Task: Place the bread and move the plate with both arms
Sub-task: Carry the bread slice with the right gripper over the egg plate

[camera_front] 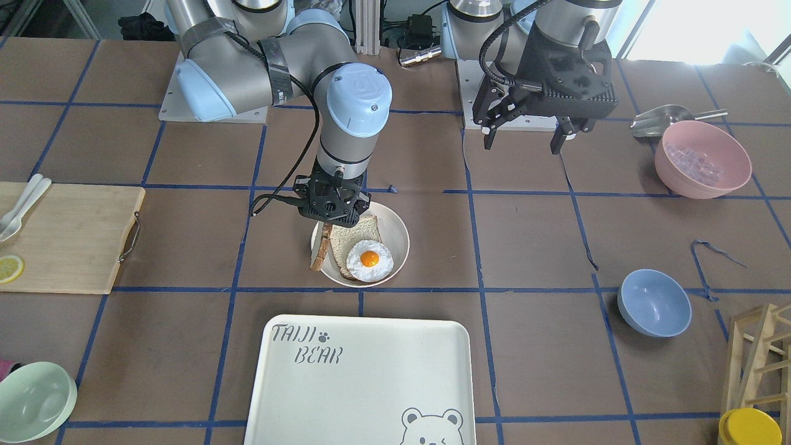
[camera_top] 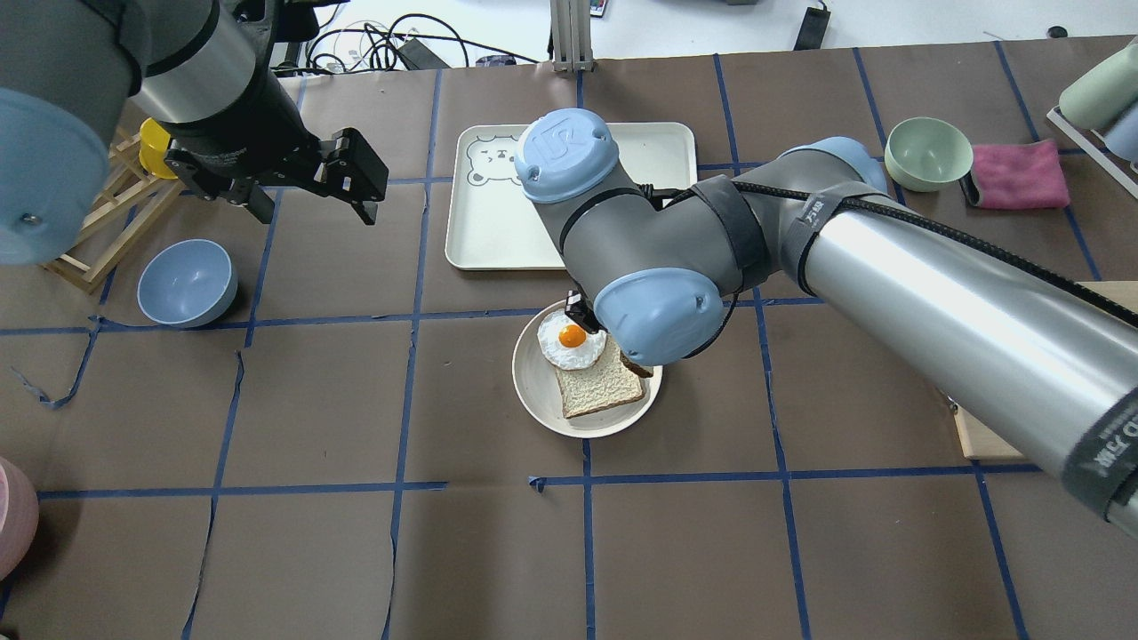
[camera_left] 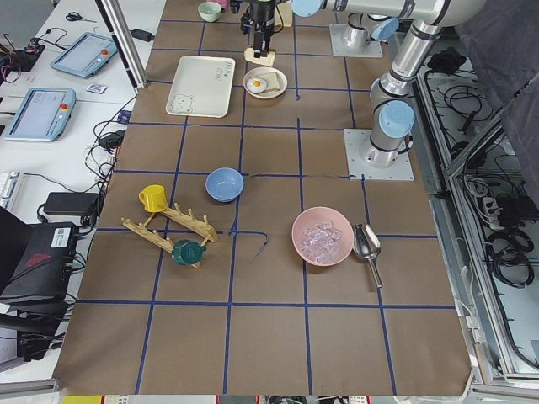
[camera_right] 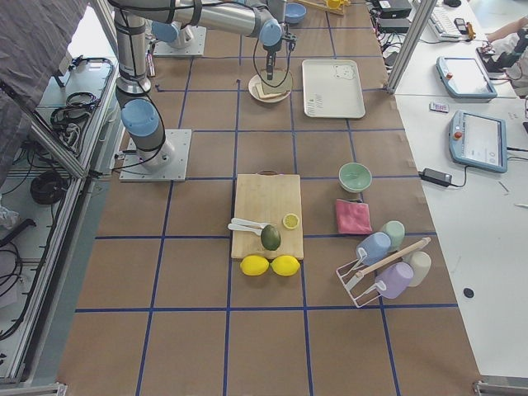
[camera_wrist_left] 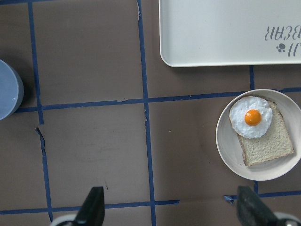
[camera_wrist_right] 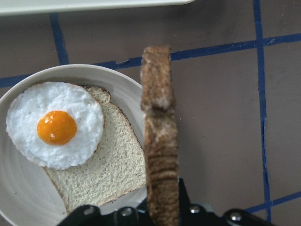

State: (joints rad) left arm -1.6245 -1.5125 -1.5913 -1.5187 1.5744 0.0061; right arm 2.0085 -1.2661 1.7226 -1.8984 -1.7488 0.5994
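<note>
The cream plate (camera_front: 398, 238) sits mid-table and holds a flat bread slice (camera_front: 355, 235) with a fried egg (camera_front: 369, 259) on top. My right gripper (camera_front: 327, 224) is shut on the bread (camera_front: 320, 250), a thick slice held upright on edge. It hangs at the plate's rim on my right side. The right wrist view shows its brown crust (camera_wrist_right: 160, 141) edge-on beside the egg (camera_wrist_right: 56, 125) and the plate (camera_wrist_right: 19, 197). I cannot tell whether it touches the rim. My left gripper (camera_front: 523, 145) is open and empty, raised well away from the plate; it also shows in the overhead view (camera_top: 316, 213).
The "TAIJI BEAR" tray (camera_front: 371, 383) lies just beyond the plate. A blue bowl (camera_front: 654, 303) and a pink bowl (camera_front: 703, 159) stand on my left side. A wooden cutting board (camera_front: 68, 238) and a green bowl (camera_front: 34, 402) are on my right.
</note>
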